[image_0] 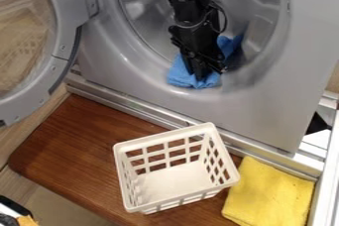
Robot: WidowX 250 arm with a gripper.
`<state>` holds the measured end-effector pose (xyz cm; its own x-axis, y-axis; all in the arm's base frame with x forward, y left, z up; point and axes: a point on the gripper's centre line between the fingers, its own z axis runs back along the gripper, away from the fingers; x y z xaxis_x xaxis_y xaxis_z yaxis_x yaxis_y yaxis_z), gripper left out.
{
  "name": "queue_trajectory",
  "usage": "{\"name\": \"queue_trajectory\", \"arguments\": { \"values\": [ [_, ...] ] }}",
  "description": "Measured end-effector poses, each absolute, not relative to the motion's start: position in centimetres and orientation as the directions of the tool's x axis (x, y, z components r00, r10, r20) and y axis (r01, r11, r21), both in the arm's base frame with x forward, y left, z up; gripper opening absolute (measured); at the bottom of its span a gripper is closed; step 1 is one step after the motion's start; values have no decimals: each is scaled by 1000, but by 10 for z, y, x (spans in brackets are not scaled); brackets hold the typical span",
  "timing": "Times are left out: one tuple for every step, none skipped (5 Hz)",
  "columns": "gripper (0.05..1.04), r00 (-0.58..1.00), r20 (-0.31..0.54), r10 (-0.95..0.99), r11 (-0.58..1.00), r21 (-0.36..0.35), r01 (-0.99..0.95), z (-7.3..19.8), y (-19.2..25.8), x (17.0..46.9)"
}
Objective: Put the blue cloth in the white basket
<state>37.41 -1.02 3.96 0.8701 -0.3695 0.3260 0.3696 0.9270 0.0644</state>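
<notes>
While a white plastic basket (165, 136) sits nearest on a brown wooden board (73, 141), with a yellow cloth (271, 193) just beside it, the blue cloth (179, 76) lies farther back, in the round opening of a grey washing machine (255, 113). The black gripper (202, 74) points down at it, whether pinched together or apart I cannot tell.

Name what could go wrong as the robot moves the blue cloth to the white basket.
The blue cloth spreads to either side of the gripper, so a loose part might drag on the washer's rim. The white basket stands outside, on the wooden board, so the cloth could drape over its edge.
</notes>
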Motion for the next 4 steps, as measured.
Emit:
{"name": "queue_trajectory", "arguments": {
  "values": [
    [70, 862, 349, -367, 927, 62, 369, 50, -5, 366],
    [64, 833, 398, -385, 916, 57, 397, 72, -6, 353],
    [64, 809, 418, -412, 899, 41, 436, 81, -12, 332],
    [64, 783, 430, -450, 876, 39, 482, 84, -18, 302]
  ]
}}
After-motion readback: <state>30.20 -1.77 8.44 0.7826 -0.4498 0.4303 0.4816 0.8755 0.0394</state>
